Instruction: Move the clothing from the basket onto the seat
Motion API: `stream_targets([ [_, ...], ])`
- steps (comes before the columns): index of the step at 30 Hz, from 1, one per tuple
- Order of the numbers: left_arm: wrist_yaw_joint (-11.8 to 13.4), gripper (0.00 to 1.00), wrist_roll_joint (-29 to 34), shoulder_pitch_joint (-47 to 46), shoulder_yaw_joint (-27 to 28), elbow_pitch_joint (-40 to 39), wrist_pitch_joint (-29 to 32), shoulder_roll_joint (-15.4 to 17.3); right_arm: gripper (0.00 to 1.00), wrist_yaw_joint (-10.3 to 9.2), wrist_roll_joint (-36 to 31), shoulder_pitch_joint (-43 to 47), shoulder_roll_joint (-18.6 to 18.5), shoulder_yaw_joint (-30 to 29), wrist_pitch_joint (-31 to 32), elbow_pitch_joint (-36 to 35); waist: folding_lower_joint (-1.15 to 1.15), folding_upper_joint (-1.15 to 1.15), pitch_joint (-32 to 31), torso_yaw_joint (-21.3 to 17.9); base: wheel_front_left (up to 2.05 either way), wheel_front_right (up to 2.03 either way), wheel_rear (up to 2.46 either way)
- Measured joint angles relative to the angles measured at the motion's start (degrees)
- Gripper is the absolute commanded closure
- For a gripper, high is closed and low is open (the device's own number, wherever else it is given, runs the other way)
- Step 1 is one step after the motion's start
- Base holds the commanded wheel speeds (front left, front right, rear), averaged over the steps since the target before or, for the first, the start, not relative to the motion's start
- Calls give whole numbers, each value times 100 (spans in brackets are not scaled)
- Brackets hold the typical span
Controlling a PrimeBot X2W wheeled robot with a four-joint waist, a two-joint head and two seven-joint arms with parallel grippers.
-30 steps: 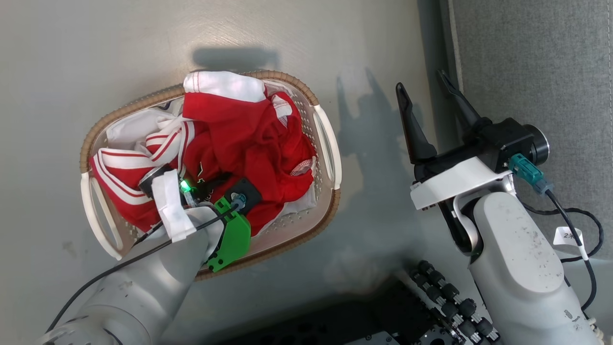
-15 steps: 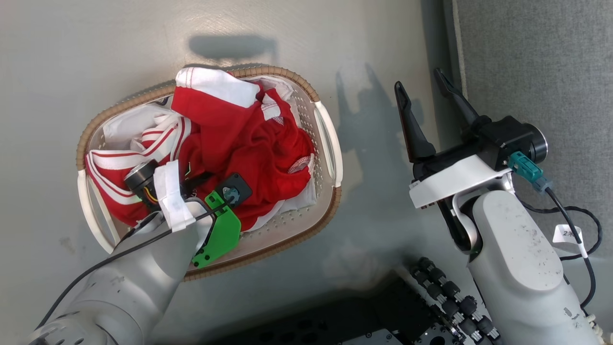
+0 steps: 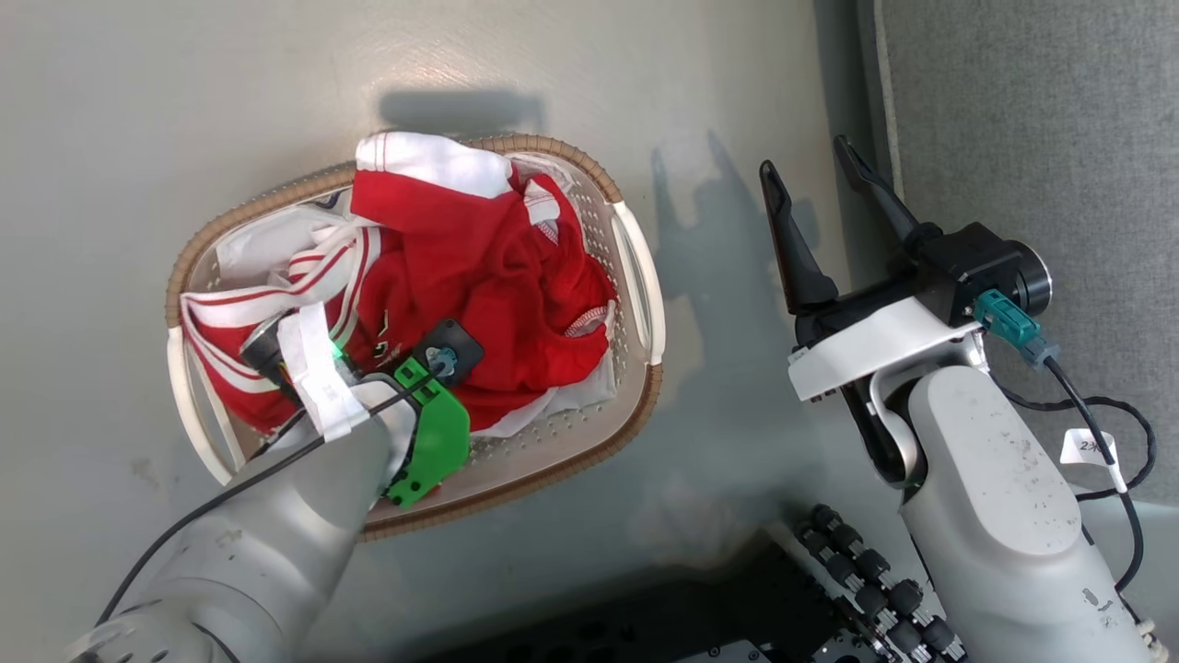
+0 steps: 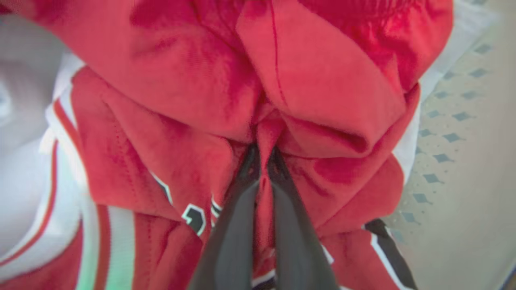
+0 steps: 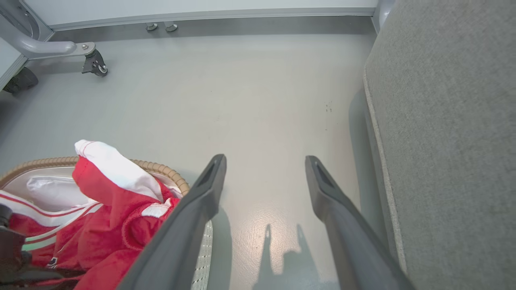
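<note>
Down inside the basket (image 3: 562, 152), which sat on the floor (image 3: 184, 110), the left gripper (image 4: 262, 157) had its fingers (image 4: 242, 213) drawn almost together on a narrow ridge of the clothing (image 3: 479, 276), a red fold standing up between the two tips. Black-and-white lettering showed just beside the fingers (so the pinch was probably in or near the jersey, though which garment the fold belonged to could not be told). Both red pieces lay heaped in the basket over a white liner cloth (image 3: 249, 249), with a white-trimmed part draped across the far rim.

The step in hand looked like the lift out. To do it well, the arm would need to rise straight and high enough for the trailing cloth to clear the rim before swinging towards the seat (image 3: 1032, 138). The pinch took little fabric, and a snag could pull it free or drag the light basket. The right gripper (image 3: 804, 158) hovered between basket and seat, fingers spread wide and holding nothing.
</note>
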Motion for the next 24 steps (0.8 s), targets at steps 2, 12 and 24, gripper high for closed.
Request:
stream_targets([
  [2,-2,100,-44,25,32,-15,-219,-57,0,0,1,1,1,-8,0,44,0,0,-65,14,0,0,0],
  [12,-151,100,-513,200,350,-324,-864,-210,0,0,-9,122,2,-92,0,294,0,0,-638,143,0,0,0],
  [24,-152,100,-590,845,1200,-1812,-918,-218,0,1,-18,498,8,-163,0,632,0,0,-1644,454,0,0,0],
])
